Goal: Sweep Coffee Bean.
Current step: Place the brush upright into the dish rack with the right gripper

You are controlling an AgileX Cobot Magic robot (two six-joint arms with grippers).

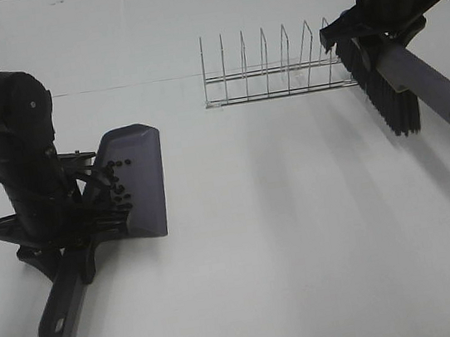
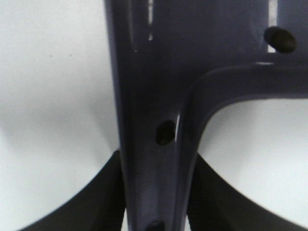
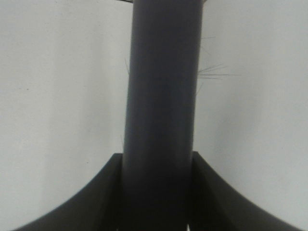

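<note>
A grey-purple dustpan lies on the white table at the left. Several tiny dark coffee beans sit in a loose cluster inside it near its back. My left gripper is shut on the dustpan's handle; in the left wrist view the handle runs between the fingers, with a bean on it. My right gripper is shut on a brush handle, held above the table at the right, its black bristles hanging down. The right wrist view shows that handle between the fingers.
A wire dish rack stands at the back middle, just left of the brush bristles. The white table stretches between the dustpan and the brush.
</note>
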